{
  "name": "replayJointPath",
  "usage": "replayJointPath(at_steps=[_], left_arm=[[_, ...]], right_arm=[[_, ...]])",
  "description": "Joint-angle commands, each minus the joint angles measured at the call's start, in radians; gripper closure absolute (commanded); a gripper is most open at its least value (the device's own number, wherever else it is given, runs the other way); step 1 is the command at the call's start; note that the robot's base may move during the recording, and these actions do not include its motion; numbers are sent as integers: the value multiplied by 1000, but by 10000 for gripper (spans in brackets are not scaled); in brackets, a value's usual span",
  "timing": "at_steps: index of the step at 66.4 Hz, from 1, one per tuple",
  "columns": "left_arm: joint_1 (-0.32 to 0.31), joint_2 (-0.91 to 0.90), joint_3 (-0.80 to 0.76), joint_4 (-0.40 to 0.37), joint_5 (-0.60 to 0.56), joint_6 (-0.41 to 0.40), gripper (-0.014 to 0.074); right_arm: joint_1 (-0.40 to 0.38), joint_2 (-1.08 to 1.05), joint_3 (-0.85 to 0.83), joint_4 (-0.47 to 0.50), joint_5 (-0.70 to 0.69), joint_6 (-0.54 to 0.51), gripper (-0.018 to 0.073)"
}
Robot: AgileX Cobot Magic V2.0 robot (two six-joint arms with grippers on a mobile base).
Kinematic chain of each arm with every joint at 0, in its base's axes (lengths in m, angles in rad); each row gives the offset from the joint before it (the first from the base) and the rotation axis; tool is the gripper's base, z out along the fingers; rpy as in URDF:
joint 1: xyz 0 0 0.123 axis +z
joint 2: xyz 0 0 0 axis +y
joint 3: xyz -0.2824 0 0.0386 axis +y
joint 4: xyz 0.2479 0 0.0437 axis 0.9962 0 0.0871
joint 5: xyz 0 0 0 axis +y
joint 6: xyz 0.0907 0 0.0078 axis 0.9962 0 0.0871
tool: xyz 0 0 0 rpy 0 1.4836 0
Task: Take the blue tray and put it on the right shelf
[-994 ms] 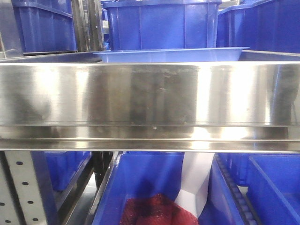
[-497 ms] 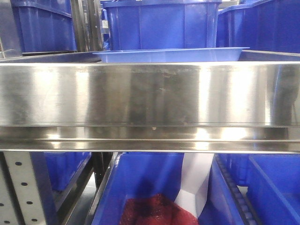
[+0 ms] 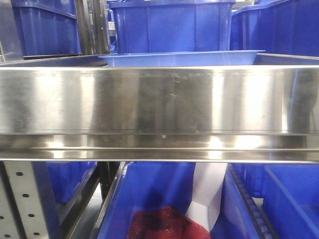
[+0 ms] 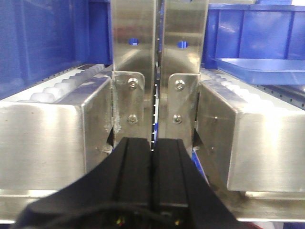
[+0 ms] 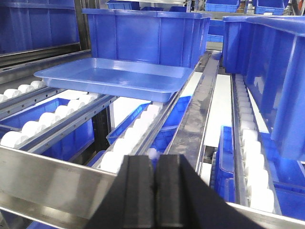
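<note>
My right hand (image 5: 155,191) is pressed closed and empty, short of the blue tray (image 5: 114,76) resting on the shelf's white rollers (image 5: 136,131); my left hand (image 4: 153,167) is likewise closed, facing the upright posts (image 4: 157,57).

Blue tray (image 5: 114,76) sits on the roller tracks (image 5: 136,131) of the right shelf (image 3: 159,99), behind the front rail. Storage bin (image 5: 145,36) directly behind the tray, another bin (image 5: 267,71) to its right. Lower level under the rail: a bin (image 3: 149,199) holding a red item (image 3: 167,224).
</note>
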Motion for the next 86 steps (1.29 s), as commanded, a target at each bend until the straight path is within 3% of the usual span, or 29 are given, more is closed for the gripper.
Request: replayJointPath(at_steps=[1, 37, 49, 58, 63, 81, 86], left_arm=[[4, -13, 31, 4, -91, 5, 645], [4, -13, 31, 4, -91, 5, 645], [4, -13, 31, 4, -91, 5, 645], [4, -13, 31, 4, -91, 5, 645], [4, -13, 31, 4, -91, 5, 645], [4, -13, 31, 4, -91, 5, 645], [4, -13, 31, 4, -91, 5, 645]], right_arm=[[0, 13, -27, -13, -92, -8, 508], [-6, 13, -27, -11, -99, -8, 508], [-151, 13, -6, 35, -134, -93, 508], [-323, 0, 91, 164, -272, -172, 508], [-387, -22, 155, 188, -358, -175, 508], [-419, -144, 386, 189, -497, -175, 508], [-416, -146, 384, 189, -472, -175, 508]])
